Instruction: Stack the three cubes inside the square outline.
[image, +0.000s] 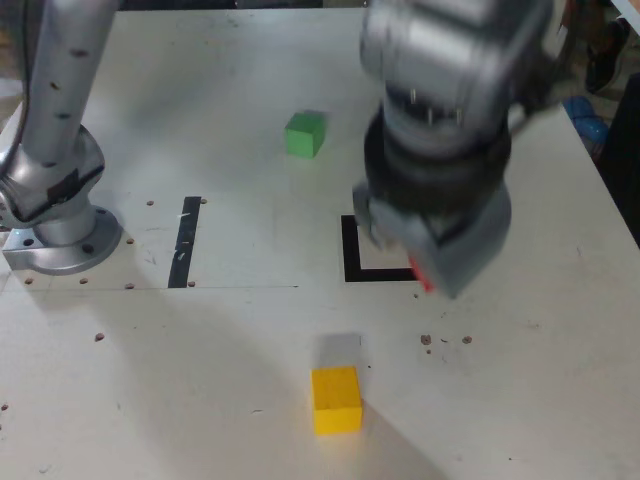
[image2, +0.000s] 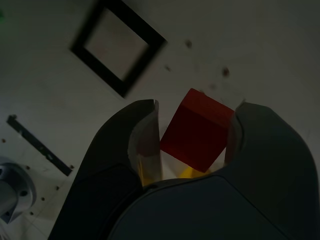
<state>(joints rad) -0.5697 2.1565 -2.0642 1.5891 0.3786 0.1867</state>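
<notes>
The gripper (image2: 195, 130) holds the red cube (image2: 197, 131) between its two dark fingers (image2: 142, 135), one finger on each of two opposite sides, so the fingers are closed on the cube. In the wrist view the cube sits tilted in the grasp, one corner pointing away from the wrist, with white table surface showing beyond it. In the exterior view the gripper (image: 432, 262) is blurred, and only a small sliver of the red cube (image: 424, 277) shows at its lower edge.

Taking the square outline (image: 364, 256) as the landmark: in the exterior view the gripper hangs over the outline's right part and hides it, so only the outline's left bar and part of its near bar are visible. In the wrist view the whole square outline (image2: 118, 46) is seen, a thick black frame with a pale centre, and nothing lies inside it; the red cube appears apart from the frame there.

The green cube (image: 305, 133) rests on the table (image: 520, 400) beyond the outline and a little toward the exterior view's left, well apart from it. The yellow cube (image: 335, 399) rests on the table on the near side of the outline, also well apart. A narrow black tape strip (image: 185, 242) lies toward the exterior view's left of the outline, with the arm's metal base (image: 60, 235) further left still.
</notes>
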